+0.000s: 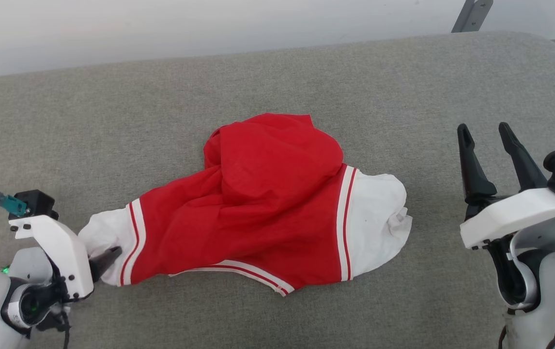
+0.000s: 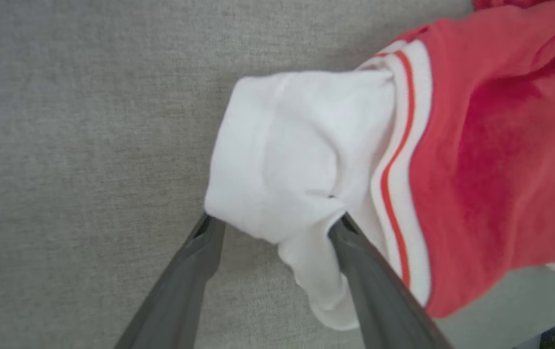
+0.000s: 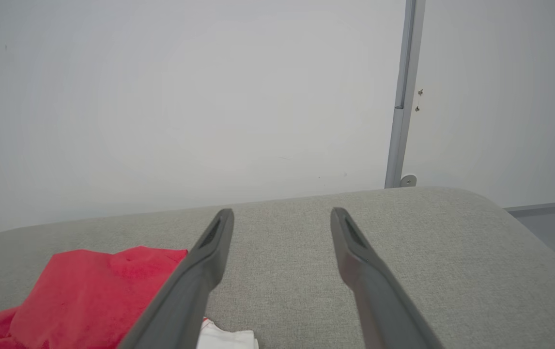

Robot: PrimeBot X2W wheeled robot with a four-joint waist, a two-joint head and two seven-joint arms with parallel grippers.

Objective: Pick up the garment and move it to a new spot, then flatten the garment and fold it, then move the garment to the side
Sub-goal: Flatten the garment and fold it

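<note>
Left gripper (image 2: 272, 220): fingers spread wide, tips at edge of white sleeve (image 2: 297, 145), cloth draped over and between them, not pinched.
Garment (image 1: 268, 208): crumpled red heap, mid grey cushion (image 1: 113, 121); white sleeve at each end, striped trim (image 1: 345, 223) showing.
Right gripper (image 1: 485, 130): fingers apart, holding nothing, over bare cushion, well apart from garment.
White wall (image 3: 161, 97) behind.

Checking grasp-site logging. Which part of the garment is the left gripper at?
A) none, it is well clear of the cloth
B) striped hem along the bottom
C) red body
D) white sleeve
D: in the left wrist view the left gripper, jaws apart, straddles the end of a white sleeve of the garment; the red body lies beyond the striped trim.
</note>
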